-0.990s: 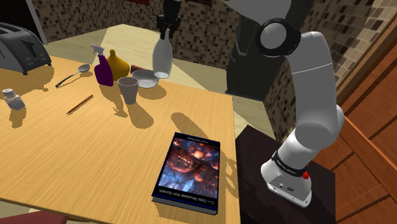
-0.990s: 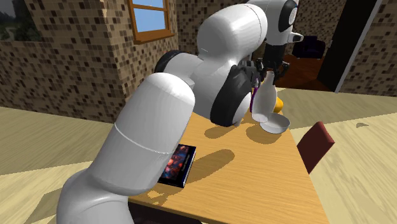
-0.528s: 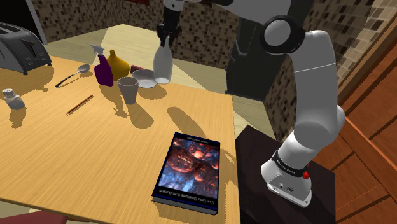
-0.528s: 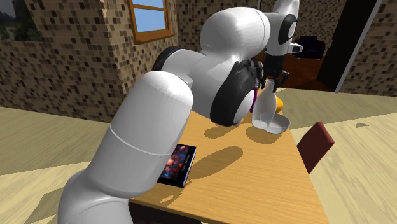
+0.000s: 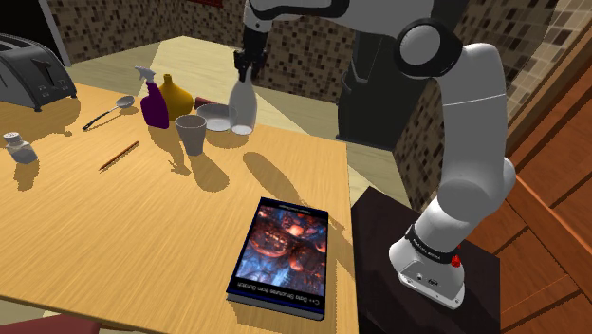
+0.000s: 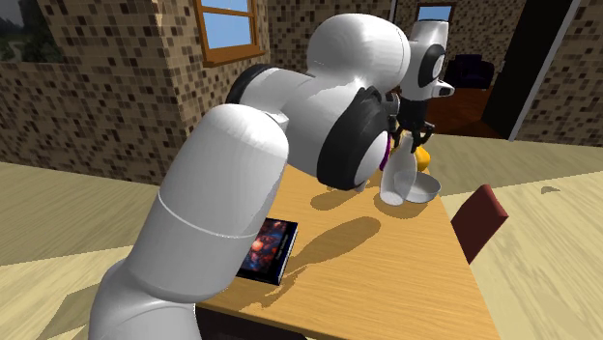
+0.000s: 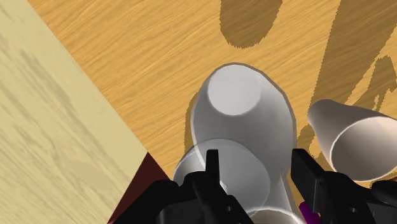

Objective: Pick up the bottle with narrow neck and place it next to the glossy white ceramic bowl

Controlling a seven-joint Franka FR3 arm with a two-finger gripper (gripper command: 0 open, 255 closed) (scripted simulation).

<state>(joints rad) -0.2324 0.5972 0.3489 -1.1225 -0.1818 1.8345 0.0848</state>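
The shoulder camera stands beside and a little in front of the stand (image 5: 379, 249), which lies at 4 o'clock in its picture. It looks down over the table (image 5: 114, 218) from a middle distance, and the arm (image 5: 470, 142) reaches toward 11 o'clock. The second exterior camera sits very near behind the arm, it seems somewhat above table height, and faces along the table toward 1 o'clock. Both views share the book (image 5: 283, 254), the bottle (image 5: 242, 102) and the bowl (image 5: 213, 116). The wrist camera looks steeply down along the gripper (image 7: 254, 160), close above the bottle, onto the table's edge and the floor (image 7: 51, 127).
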